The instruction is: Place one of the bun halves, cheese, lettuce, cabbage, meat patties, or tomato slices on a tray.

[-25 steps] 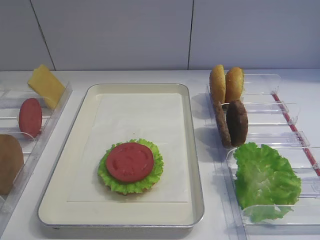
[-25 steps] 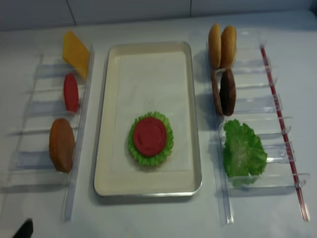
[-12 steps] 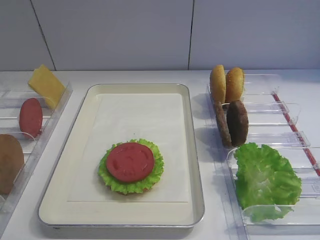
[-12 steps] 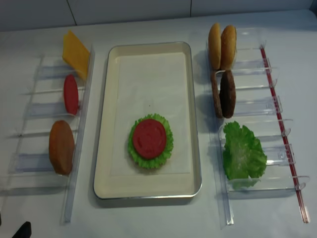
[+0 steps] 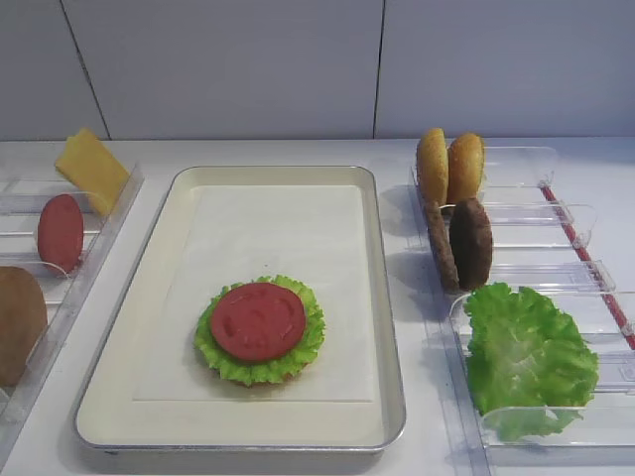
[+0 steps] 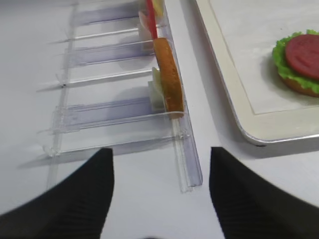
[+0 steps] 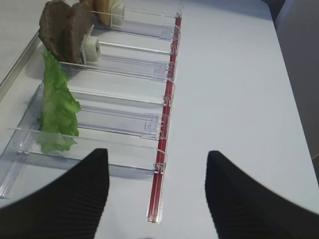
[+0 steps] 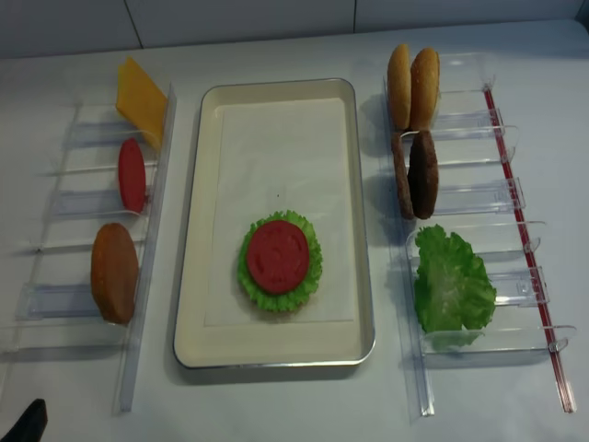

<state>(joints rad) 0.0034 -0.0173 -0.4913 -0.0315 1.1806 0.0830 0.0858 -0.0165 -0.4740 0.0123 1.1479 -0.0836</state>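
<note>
On the cream-white rectangular tray [image 5: 298, 198], a flat red tomato slice [image 5: 258, 321] lies on ruffled green lettuce [image 5: 298, 352], unmoved from a second ago.

From the realsense view, only a dark tip in the lower left corner has shifted; white table [image 8: 276, 405] surrounds the tray.

By the right wrist, the right gripper [image 7: 157, 199] stands wide and empty beside clear plastic bins [image 7: 124, 119].

Below the left wrist, the left gripper [image 6: 162, 191] gapes wide, holding nothing, near a golden-brown bun half [image 6: 168, 79].
</note>
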